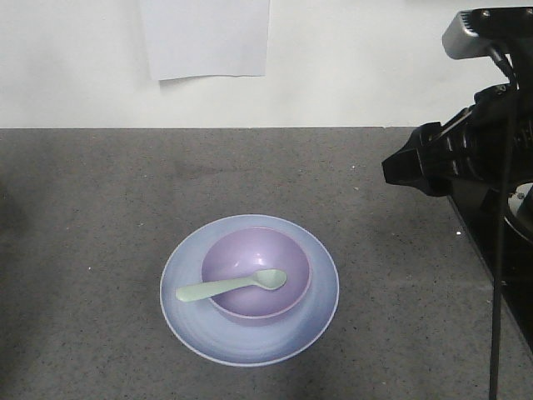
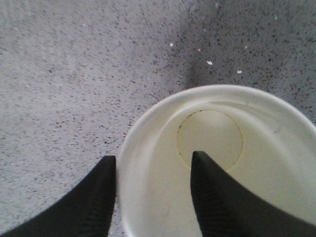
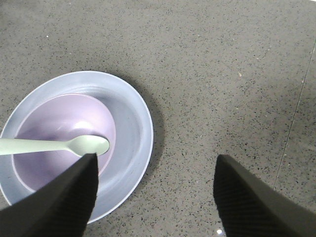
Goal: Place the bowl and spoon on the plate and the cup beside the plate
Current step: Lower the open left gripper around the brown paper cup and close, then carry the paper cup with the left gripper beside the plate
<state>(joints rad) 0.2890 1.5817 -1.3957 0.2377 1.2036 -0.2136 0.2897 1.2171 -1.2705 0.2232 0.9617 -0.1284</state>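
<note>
Grey speckled tabletop (image 1: 100, 250); white wall (image 1: 358, 58) behind.

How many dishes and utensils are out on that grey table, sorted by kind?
Plate: 1
Bowl: 1
Spoon: 1
Cup: 1, seen only in the left wrist view, its wall between the left gripper fingers
Total: 4

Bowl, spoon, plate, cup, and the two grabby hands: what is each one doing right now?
Bowl: upright on the plate.
Spoon: head in the bowl, handle over the rim.
Plate: flat on the table, holding the bowl.
Cup: upright, empty, rim between the left jaws.
Left gripper: one jaw inside the cup, one outside; grip unclear.
Right gripper: open, empty, above the table beside the plate.
</note>
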